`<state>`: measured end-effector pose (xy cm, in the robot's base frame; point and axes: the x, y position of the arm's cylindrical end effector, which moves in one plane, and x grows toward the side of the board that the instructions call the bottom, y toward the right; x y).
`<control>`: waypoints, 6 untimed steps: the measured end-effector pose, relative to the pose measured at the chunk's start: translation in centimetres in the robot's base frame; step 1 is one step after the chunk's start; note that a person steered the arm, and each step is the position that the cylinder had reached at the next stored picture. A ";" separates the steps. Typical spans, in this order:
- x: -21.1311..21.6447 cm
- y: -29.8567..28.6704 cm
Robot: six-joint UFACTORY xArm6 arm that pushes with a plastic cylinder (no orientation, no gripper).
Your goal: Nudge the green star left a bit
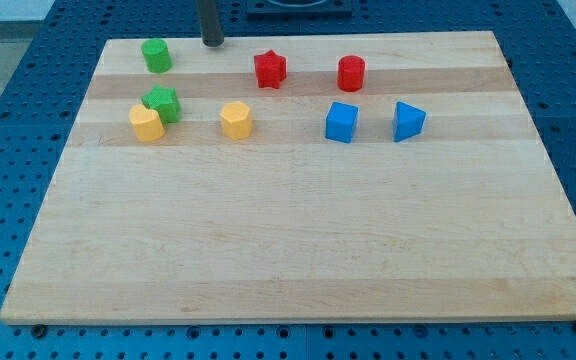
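Note:
The green star [163,102] lies on the wooden board [298,250] at the upper left, touching a yellow block [146,123] just below and left of it. My tip [212,43] rests near the board's top edge, above and to the right of the green star, and well apart from it. A green cylinder [156,55] stands to the left of my tip.
A yellow hexagonal block [236,119] lies right of the green star. A red star [269,69] and a red cylinder [351,73] sit in the upper middle. A blue cube [341,122] and a blue wedge [407,121] lie further right.

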<state>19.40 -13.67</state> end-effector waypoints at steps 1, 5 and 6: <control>0.3 -0.2; 13.4 3.1; 14.8 -0.8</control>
